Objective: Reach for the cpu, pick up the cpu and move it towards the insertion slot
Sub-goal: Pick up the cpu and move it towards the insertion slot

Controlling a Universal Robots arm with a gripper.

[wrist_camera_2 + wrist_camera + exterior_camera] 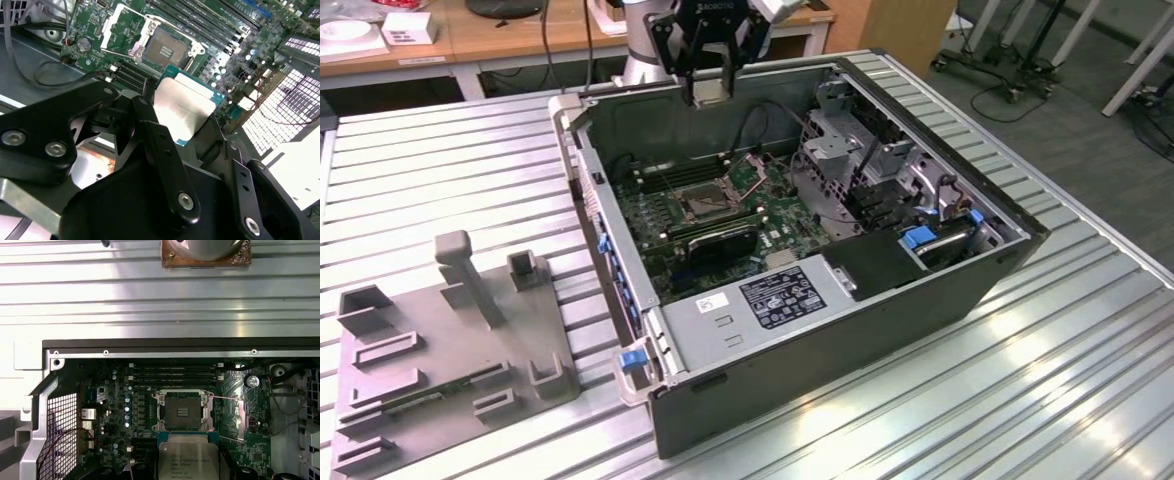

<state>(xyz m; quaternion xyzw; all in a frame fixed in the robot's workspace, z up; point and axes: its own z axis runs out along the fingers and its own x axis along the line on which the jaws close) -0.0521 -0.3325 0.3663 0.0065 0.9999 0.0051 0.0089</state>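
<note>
A: Status of the gripper [708,88]?

B: Clenched on the cpu [186,106], which hangs between its fingers [165,150], lifted clear above the open computer case [961,290]. Reach and pick-up look done.

A: And the insertion slot [182,411]?

B: Below and just ahead of the gripper on the green motherboard [120,405], frame open, centre bare. The cpu is near it, not touching; the carry looks well along, unfinished.

A ribbed metal table [440,150] bears a computer case [881,330] and grey tray [440,350].
</note>
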